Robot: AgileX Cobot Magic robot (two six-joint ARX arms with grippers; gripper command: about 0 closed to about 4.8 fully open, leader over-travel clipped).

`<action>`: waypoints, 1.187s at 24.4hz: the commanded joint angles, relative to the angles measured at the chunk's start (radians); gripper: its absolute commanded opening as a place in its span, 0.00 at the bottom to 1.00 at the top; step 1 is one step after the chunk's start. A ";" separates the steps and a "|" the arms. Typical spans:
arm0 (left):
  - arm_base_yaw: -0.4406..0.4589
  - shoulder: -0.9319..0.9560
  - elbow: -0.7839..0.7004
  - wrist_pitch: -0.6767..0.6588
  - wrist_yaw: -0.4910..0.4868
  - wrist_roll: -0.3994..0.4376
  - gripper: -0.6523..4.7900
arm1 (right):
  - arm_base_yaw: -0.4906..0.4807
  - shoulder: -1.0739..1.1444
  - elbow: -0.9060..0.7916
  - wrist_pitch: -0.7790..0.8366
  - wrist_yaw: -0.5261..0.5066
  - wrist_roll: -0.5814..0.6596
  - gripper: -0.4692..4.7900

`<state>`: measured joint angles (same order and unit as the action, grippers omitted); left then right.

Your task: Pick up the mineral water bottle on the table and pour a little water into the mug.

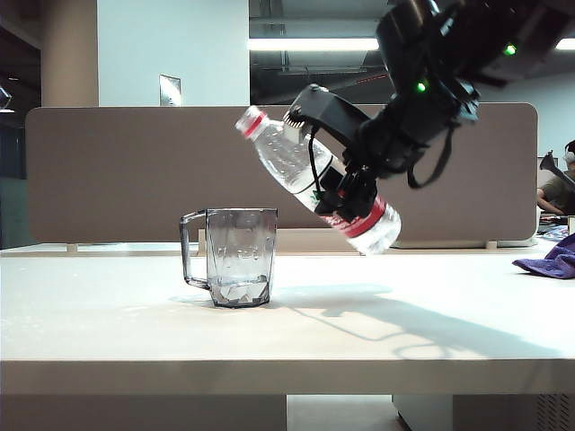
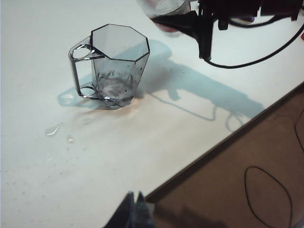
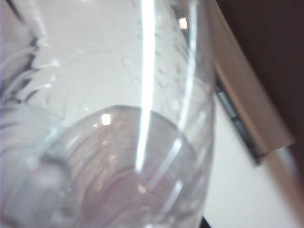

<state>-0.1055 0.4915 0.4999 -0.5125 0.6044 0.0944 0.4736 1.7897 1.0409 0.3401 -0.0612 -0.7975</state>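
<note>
Bottle (image 1: 316,182) tilted over mug (image 1: 239,257)
My right gripper (image 1: 346,193) clamps its slick, thin midsection; left gripper (image 2: 134,212) looks pinched together, idle.

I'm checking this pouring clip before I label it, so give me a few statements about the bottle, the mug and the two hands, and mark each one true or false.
1. The right hand holds the bottle in the air, tilted, with its neck toward the mug. True.
2. The bottle's cap is screwed on. False: only the red neck ring shows and the mouth is open.
3. The mug stands upright on the table. True.
4. The mug is full to the brim. False: at most a little sits at its bottom.
5. The left hand grips the mug's handle. False: it hangs low near the table's edge, apart from the mug, holding nothing.
6. A few drops of water lie on the table beside the mug. True.
</note>
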 commanded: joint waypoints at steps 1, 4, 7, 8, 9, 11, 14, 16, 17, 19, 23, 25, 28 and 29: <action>0.000 -0.001 0.003 0.013 0.001 0.003 0.11 | -0.002 0.014 -0.048 0.187 -0.064 0.246 0.52; 0.000 -0.001 0.003 0.012 0.002 0.003 0.11 | -0.003 0.042 -0.087 0.287 -0.076 0.403 0.52; 0.000 -0.001 0.003 0.012 0.002 0.003 0.11 | -0.002 0.095 -0.133 0.423 -0.087 0.587 0.52; 0.000 -0.001 0.003 0.013 0.002 0.003 0.11 | -0.002 0.107 -0.142 0.455 -0.099 0.622 0.52; 0.000 -0.001 0.003 0.013 0.002 0.003 0.11 | -0.002 0.124 -0.148 0.492 -0.101 0.659 0.52; 0.000 -0.001 0.003 0.013 0.001 0.003 0.11 | -0.002 0.143 -0.158 0.539 -0.101 0.710 0.52; 0.000 -0.001 0.003 0.013 0.002 0.003 0.11 | -0.002 0.164 -0.169 0.599 -0.098 0.770 0.52; 0.000 -0.001 0.003 0.012 0.002 0.003 0.11 | -0.002 0.172 -0.171 0.615 -0.098 0.805 0.52; 0.000 -0.001 0.003 0.013 0.002 0.003 0.11 | -0.002 0.172 -0.171 0.614 -0.098 0.822 0.52; 0.000 -0.001 0.003 0.013 0.002 0.003 0.11 | -0.002 0.174 -0.171 0.623 -0.098 0.834 0.52; 0.000 -0.001 0.003 0.013 0.002 0.003 0.11 | -0.002 0.179 -0.172 0.637 -0.098 0.851 0.52; 0.000 -0.001 0.003 0.013 0.002 0.003 0.11 | -0.002 0.179 -0.172 0.640 -0.099 0.851 0.52; 0.000 -0.001 0.003 0.013 0.002 0.003 0.11 | -0.002 0.179 -0.172 0.645 -0.099 0.858 0.52; 0.000 -0.001 0.003 0.013 0.002 0.003 0.11 | -0.002 0.179 -0.172 0.647 -0.099 0.858 0.53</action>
<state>-0.1055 0.4915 0.4999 -0.5125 0.6044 0.0944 0.4702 1.9743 0.8658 0.9554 -0.1581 0.0540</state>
